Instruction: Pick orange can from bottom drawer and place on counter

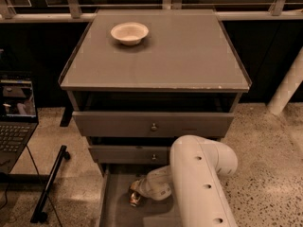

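The bottom drawer [110, 207] is pulled open at the foot of the grey cabinet. The orange can [135, 201] stands on the drawer floor near its back, showing a shiny rim. My gripper [136, 189] reaches down into the drawer from the right and sits right over and against the can. The white arm [199, 178] hides the right part of the drawer. The counter [180, 56] is the flat grey top of the cabinet, with a chipped front edge.
A white bowl [129, 32] sits on the counter at the back left. Two upper drawers with knobs [153, 126] are slightly open. A laptop [16, 112] and a black stand [49, 183] are on the left. A white post [289, 86] stands on the right.
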Robot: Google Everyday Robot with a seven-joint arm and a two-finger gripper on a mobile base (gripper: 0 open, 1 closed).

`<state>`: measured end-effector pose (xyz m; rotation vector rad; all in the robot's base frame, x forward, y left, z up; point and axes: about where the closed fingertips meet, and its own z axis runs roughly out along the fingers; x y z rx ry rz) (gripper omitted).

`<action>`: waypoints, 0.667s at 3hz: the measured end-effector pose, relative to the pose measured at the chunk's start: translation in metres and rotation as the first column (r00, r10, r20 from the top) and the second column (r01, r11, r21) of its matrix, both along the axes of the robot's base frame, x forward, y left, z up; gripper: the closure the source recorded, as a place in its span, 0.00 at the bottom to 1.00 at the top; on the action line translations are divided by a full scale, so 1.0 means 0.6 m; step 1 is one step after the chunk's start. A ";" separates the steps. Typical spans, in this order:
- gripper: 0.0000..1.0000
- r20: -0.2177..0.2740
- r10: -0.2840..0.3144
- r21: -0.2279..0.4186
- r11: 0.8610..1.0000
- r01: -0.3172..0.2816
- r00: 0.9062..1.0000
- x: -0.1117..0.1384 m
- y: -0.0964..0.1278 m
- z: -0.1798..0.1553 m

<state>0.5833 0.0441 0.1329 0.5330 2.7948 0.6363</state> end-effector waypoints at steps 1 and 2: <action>1.00 0.000 0.000 0.000 1.000 0.000 1.000 0.000 0.000 0.000; 1.00 0.021 0.060 0.055 0.997 -0.061 0.998 -0.020 -0.004 0.026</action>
